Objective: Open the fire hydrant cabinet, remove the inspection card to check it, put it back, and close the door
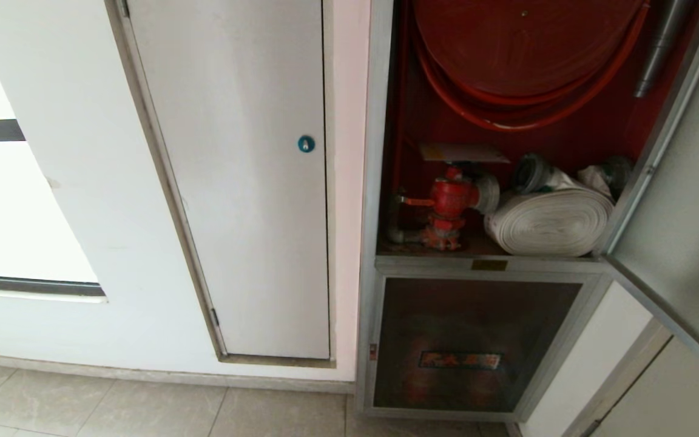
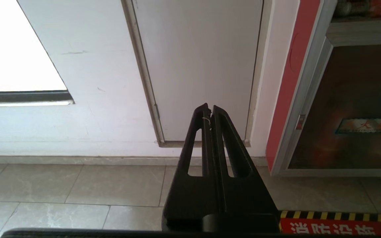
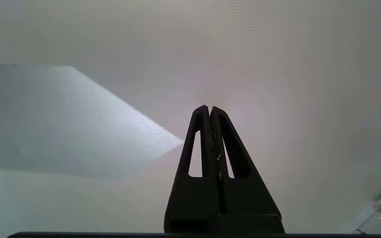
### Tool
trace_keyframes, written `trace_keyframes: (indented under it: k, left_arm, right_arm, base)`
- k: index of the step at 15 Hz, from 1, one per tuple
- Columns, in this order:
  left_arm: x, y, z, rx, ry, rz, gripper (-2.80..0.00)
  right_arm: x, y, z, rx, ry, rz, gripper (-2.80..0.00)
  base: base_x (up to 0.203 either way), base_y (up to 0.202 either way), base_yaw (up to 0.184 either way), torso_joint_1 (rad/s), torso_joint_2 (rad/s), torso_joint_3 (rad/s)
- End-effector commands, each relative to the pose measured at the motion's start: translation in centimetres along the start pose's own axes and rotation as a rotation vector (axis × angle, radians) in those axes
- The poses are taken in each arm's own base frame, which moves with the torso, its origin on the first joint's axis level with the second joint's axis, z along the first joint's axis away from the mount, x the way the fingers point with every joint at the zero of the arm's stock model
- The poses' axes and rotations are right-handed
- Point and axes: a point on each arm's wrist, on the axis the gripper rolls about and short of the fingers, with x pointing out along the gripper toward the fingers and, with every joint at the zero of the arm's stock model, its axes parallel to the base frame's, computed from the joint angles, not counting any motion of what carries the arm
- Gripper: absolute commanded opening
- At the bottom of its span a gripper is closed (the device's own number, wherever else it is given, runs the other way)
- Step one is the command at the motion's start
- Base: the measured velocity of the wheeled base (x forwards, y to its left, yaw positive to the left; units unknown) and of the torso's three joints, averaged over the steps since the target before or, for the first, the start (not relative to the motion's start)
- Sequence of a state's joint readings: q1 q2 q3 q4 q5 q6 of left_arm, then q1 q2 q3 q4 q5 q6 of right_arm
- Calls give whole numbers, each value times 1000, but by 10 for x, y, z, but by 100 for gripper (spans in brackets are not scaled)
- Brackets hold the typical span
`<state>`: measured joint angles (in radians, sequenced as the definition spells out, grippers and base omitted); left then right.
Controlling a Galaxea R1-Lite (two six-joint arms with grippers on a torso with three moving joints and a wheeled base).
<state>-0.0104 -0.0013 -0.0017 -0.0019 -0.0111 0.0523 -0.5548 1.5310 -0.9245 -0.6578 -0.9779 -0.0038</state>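
The fire hydrant cabinet (image 1: 375, 152) stands open, showing its red hose reel (image 1: 525, 42), red valve (image 1: 449, 197) and rolled white hose (image 1: 550, 221). The door (image 1: 689, 212) is swung out to the right, its silver frame slanting down the picture's right side. A pale flat sheet, apparently the inspection card (image 1: 462, 152), lies across the top of the valve. My right gripper (image 3: 209, 108) is shut and empty, close before a pale finely meshed surface (image 3: 276, 66); it is outside the head view. Shut and empty as well, my left gripper (image 2: 209, 107) hangs low, pointing at the wall's foot.
Left of the cabinet is a plain white panel with a blue round lock (image 1: 306, 144). Below the open compartment sits a smaller dark glass panel (image 1: 465, 346). Grey floor tiles (image 2: 78, 185) run along the wall. A red floor marking with yellow-black stripes (image 2: 332, 223) lies before the cabinet.
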Motion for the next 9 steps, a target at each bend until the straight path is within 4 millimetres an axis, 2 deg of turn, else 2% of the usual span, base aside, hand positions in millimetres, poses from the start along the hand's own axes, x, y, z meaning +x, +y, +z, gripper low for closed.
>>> trace_keyframes:
  k: [1,3,6,9]
  left_arm:
    - [0,0,0,-3,2,0,-280]
    - [0,0,0,-2,2,0,-280]
    - [0,0,0,1,1,0,-280]
    - [0,0,0,1,2,0,-280]
  right_arm:
    - [7,2,-5,-11,6,-2,-280]
    - [13,-1,-6,-13,6,13,-280]
    - [11,-3,-3,-1,-2,44,-280]
    - [-1,1,8,51,-49,229,-280]
  base:
    - [0,0,0,0,0,0]
    - [0,0,0,0,0,0]
    - [0,0,0,0,0,0]
    - [0,0,0,0,0,0]
